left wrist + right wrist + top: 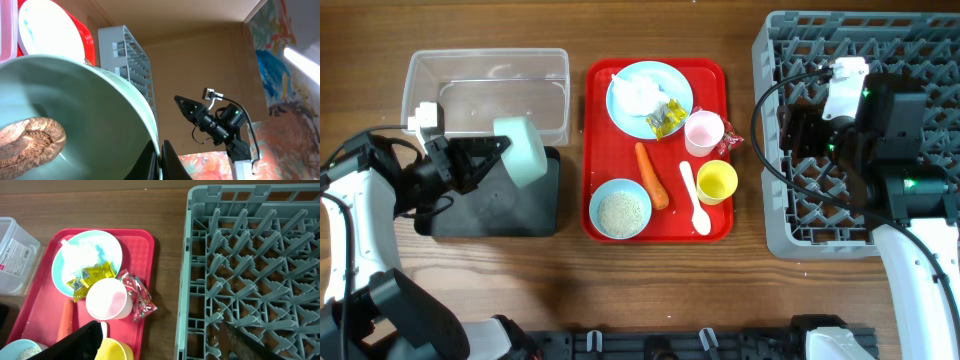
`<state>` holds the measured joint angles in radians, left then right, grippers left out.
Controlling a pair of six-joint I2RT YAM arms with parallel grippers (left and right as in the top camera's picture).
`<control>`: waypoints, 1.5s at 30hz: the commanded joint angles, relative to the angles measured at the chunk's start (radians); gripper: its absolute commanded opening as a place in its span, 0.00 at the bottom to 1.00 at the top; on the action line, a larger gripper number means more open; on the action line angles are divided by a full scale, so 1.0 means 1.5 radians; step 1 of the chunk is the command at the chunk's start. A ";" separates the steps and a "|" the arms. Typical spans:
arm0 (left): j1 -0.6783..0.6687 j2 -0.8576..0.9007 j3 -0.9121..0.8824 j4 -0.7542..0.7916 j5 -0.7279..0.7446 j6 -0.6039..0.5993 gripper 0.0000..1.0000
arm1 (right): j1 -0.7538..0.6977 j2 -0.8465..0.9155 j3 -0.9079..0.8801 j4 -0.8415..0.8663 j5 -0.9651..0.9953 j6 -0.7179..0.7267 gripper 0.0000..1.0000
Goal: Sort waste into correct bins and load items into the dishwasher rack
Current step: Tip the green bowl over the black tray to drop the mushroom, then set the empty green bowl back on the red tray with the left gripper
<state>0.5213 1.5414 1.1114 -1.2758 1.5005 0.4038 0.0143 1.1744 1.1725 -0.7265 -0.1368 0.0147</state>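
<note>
Left end effector (502,152) clamping tilted bowl (526,150) rim, above black tray (490,216)

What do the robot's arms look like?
Both arms are mostly black with white sections. The left arm has a small white block near its wrist. The right arm carries a white camera block, little green lights and a looping black cable.
</note>
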 commanded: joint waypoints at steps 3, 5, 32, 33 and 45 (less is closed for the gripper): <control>0.004 -0.002 -0.002 0.002 0.029 -0.013 0.04 | -0.001 0.005 0.009 -0.003 0.002 0.010 0.77; 0.004 -0.002 -0.002 0.003 0.029 -0.012 0.04 | -0.001 0.005 0.009 -0.002 0.002 0.010 0.77; 0.051 -0.002 -0.002 0.023 0.049 -0.241 0.04 | 0.000 0.005 0.009 -0.015 0.002 0.010 0.77; 0.051 -0.002 -0.002 0.025 0.049 -0.199 0.04 | 0.000 0.005 0.009 -0.015 0.002 0.010 0.77; -0.377 -0.076 0.166 0.334 -0.601 -0.375 0.04 | 0.000 0.008 0.009 -0.011 0.002 0.010 0.77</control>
<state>0.1730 1.4612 1.3079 -0.8478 1.0382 0.0223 0.0143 1.1793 1.1725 -0.7403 -0.1368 0.0151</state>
